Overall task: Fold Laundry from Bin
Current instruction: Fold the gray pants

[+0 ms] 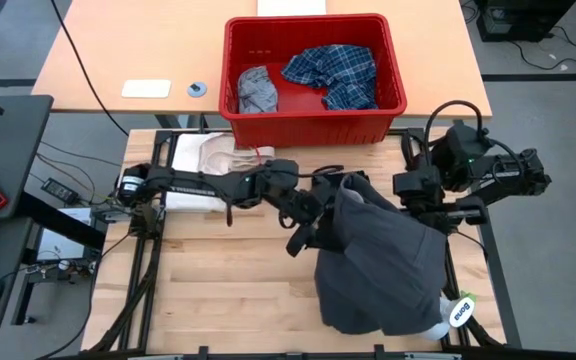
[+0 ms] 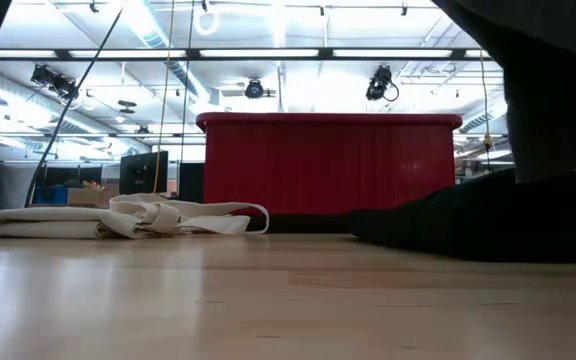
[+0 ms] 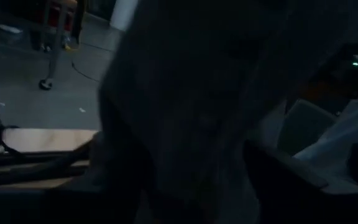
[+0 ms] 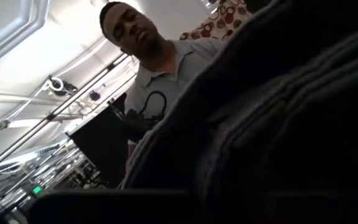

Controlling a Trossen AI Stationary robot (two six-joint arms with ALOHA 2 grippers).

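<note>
A dark grey garment (image 1: 383, 260) is raised at its far end and heaped on the table's near right part. My right gripper (image 1: 408, 190) is shut on it at the raised end. My left gripper (image 1: 306, 222) reaches level from the table's left to the garment's left edge, and its wrist view is filled by the dark cloth (image 3: 191, 112). The red bin (image 1: 313, 70) stands at the far edge. In it lie a blue-and-white plaid shirt (image 1: 333, 72) and a light grey garment (image 1: 256, 90). My right gripper holds the dark grey garment by its raised far part (image 1: 388, 195), coming level from the table's right side. The cloth itself hides the fingers, so the kind of hold does not show. The garment hangs slack below the hold, and its lower part (image 2: 488, 225) lies on the table.
A folded cream-white cloth with strap loops (image 1: 203, 160) lies at the far left of the table. A small white labelled item (image 1: 460, 310) sits at the near right corner. A person (image 4: 166, 68) stands at the table's near side. Bare wood (image 1: 228, 290) shows at the near left.
</note>
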